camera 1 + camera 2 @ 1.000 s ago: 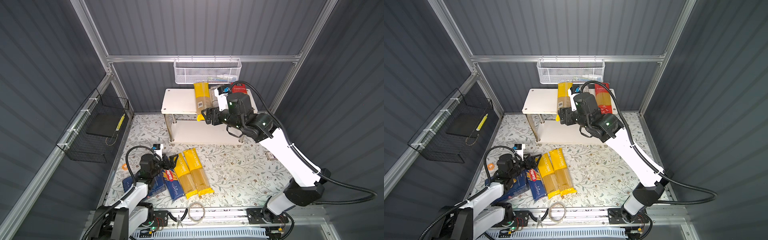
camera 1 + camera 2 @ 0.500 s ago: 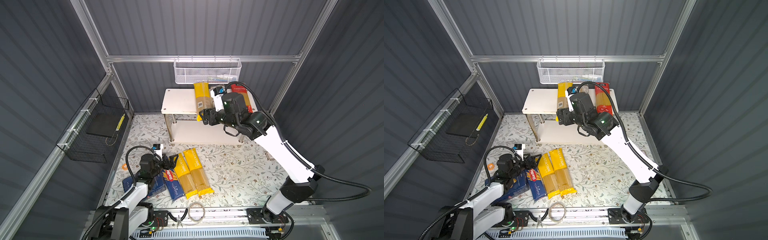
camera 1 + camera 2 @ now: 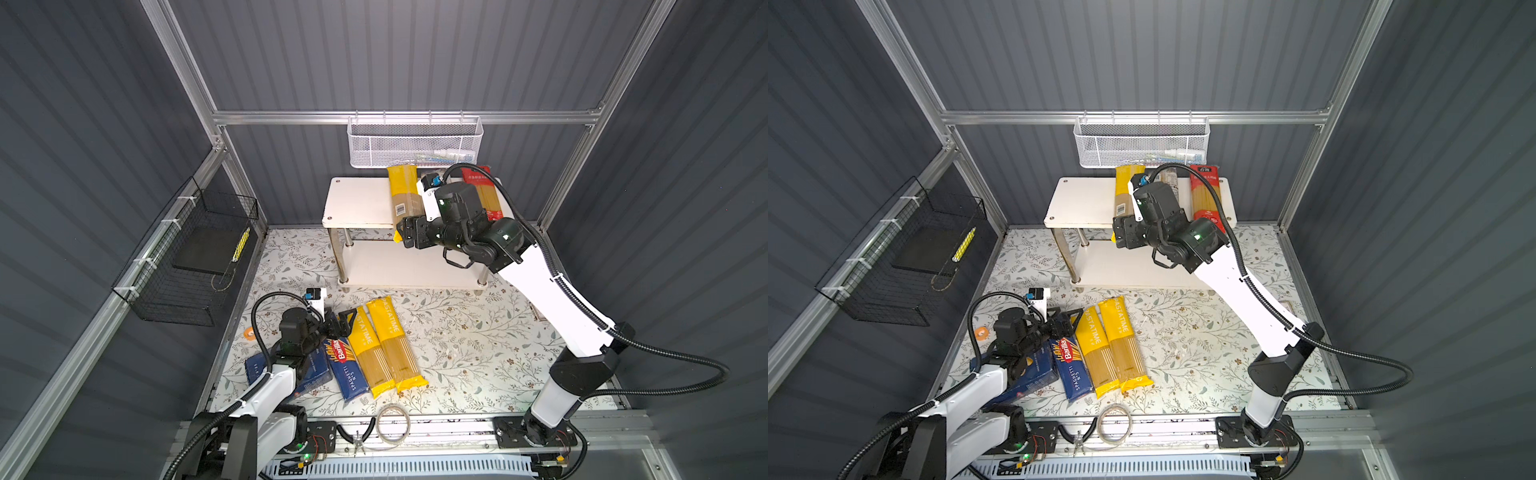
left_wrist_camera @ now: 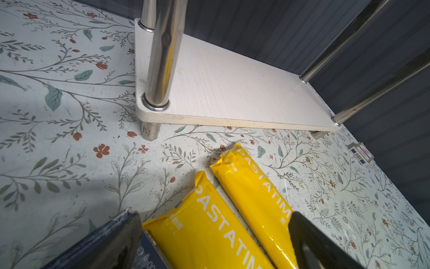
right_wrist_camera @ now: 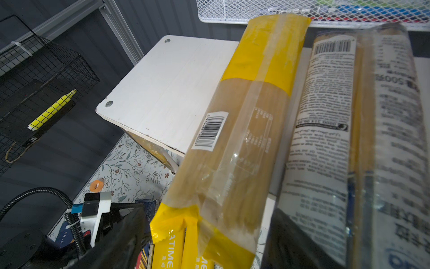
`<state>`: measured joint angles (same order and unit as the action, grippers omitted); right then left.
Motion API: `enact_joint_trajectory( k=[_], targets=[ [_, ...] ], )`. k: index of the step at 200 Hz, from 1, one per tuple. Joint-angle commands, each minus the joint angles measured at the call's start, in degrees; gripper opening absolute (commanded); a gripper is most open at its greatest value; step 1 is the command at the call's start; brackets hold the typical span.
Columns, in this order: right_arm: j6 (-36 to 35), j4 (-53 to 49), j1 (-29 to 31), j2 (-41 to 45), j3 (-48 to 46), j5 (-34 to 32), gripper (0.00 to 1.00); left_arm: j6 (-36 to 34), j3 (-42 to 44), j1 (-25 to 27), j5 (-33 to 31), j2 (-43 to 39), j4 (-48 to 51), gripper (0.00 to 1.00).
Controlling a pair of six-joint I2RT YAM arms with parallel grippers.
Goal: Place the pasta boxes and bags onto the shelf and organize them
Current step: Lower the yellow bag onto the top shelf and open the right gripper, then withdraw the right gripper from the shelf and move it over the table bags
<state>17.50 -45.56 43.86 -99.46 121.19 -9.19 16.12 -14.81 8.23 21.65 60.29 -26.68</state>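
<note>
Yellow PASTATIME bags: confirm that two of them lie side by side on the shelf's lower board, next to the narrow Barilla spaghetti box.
Wrong place. The two yellow PASTATIME bags lie side by side on the floral tabletop in front of the shelf, not on its lower board, as both top views show. They are next to the narrow Barilla spaghetti box.

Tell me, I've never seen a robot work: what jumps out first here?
A pair of yellow bags lies side by side on the flowered floor, and a third yellow bag lies atop the white shelf, its near end overhanging the front edge between the open jaws of the right gripper. A red bag lies further right up there, and two dark blue Barilla boxes lie on the floor by the left gripper.
</note>
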Motion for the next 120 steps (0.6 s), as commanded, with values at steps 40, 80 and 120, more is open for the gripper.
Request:
enact_joint_trajectory(
  k=[40, 80, 120],
  targets=[
    [-1.49, -0.79, -0.17, -1.89, 1.44, 5.32, 0.89, -0.71, -1.29, 0.3, -0.12, -0.05, -0.33, 1.0],
    [-1.06, -0.54, -0.13, -2.98, 2.97, 8.3, 0.89, -0.72, -1.1, 0.3, -0.19, -1.55, 0.24, 1.0],
    [-1.32, -0.53, -0.17, -3.29, 4.55, 10.04, 0.89, -0.89, -1.02, 0.3, -0.61, -2.33, 0.92, 1.0]
  ],
)
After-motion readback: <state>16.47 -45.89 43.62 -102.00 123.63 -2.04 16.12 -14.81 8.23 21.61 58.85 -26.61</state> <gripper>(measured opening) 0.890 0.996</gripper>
